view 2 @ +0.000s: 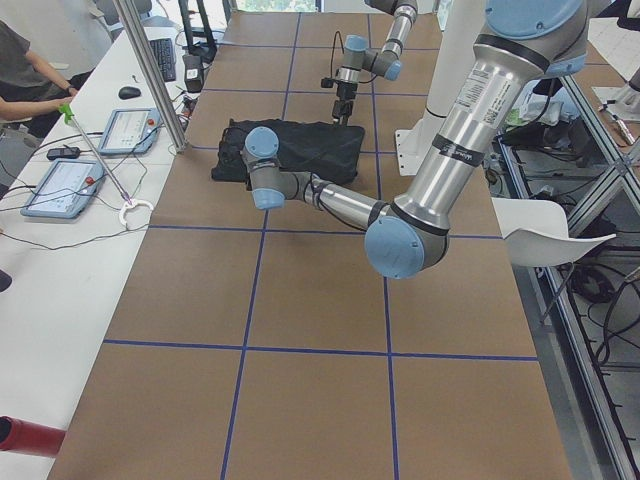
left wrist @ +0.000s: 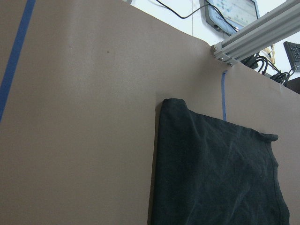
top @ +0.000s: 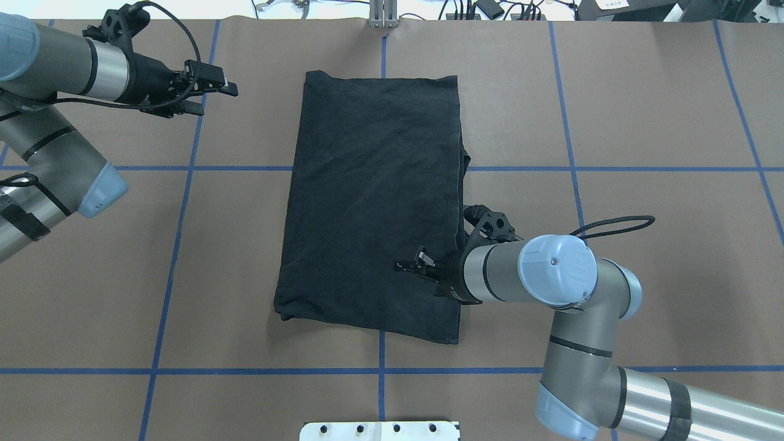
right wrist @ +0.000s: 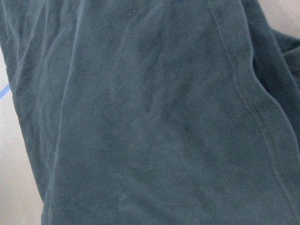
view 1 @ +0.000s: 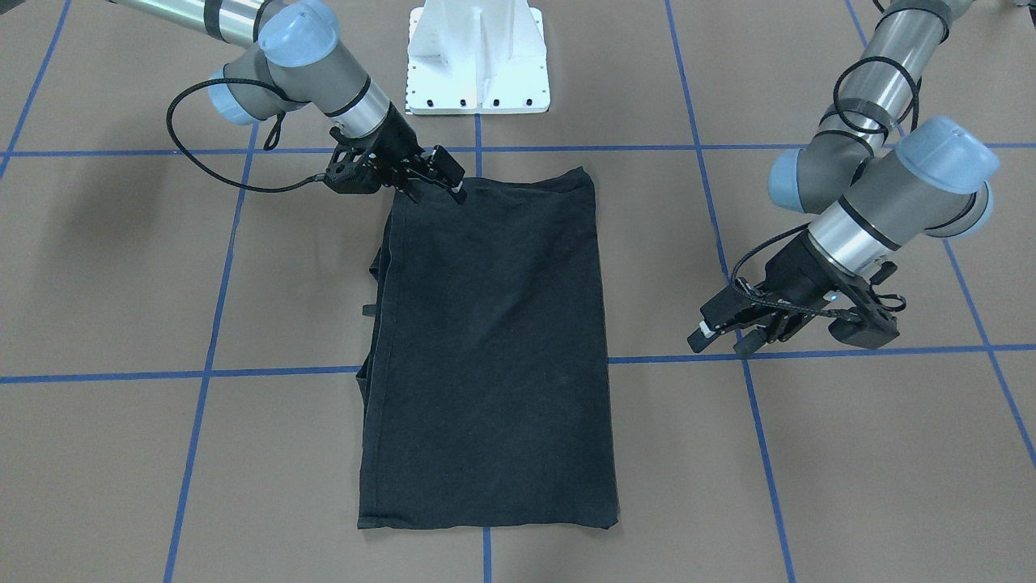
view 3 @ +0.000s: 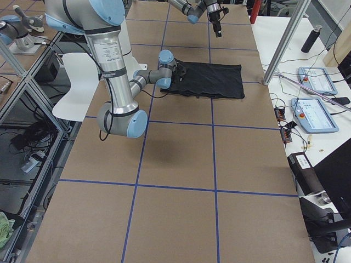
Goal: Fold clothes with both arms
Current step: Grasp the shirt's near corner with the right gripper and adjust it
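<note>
The black T-shirt (view 1: 494, 348) (top: 373, 202) lies flat on the brown table, folded into a long rectangle with its logo hidden. A sleeve bulges out along the long edge on the right arm's side. My right gripper (view 1: 437, 190) (top: 416, 266) is open and sits low over the shirt's corner nearest the robot base; its wrist view shows mostly black cloth (right wrist: 150, 112). My left gripper (view 1: 720, 340) (top: 214, 98) is open and empty, out over bare table beside the shirt's far end. Its wrist view shows the shirt's far corner (left wrist: 215, 178).
Blue tape lines (top: 380, 370) divide the brown table into squares. The white bolted base plate (view 1: 477, 57) stands at the robot's edge. Beyond the far edge are an aluminium post (view 2: 150, 70), a desk with control tablets (view 2: 65, 185) and a person's arm (view 2: 30, 105).
</note>
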You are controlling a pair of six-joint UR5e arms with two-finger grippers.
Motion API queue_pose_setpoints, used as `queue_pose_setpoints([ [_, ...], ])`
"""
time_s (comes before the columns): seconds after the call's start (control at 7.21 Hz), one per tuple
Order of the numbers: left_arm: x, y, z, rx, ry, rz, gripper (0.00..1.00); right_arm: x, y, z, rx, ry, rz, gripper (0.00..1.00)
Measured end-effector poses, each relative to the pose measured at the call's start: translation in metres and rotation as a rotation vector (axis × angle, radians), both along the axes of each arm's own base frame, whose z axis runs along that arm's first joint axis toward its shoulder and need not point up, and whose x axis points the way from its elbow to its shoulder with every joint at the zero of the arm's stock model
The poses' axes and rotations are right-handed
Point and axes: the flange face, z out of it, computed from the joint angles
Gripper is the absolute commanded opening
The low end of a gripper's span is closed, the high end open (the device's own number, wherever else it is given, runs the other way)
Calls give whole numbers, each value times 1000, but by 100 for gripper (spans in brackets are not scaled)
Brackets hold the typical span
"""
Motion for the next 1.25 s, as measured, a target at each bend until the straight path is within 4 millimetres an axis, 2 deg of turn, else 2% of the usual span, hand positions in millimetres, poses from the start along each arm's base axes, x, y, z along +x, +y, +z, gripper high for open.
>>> queue_pose_setpoints([
  [0.28,-1,1,1,2,1,1,100,11,12,16,3,-8,-4,100],
  [0.83,-2,3,-3,9,8,1,100,-4,35,27,0,3,-48,100],
  [1.25,-2,3,-4,10,9,0,100,-10,39,35,-6,22,-58,100],
])
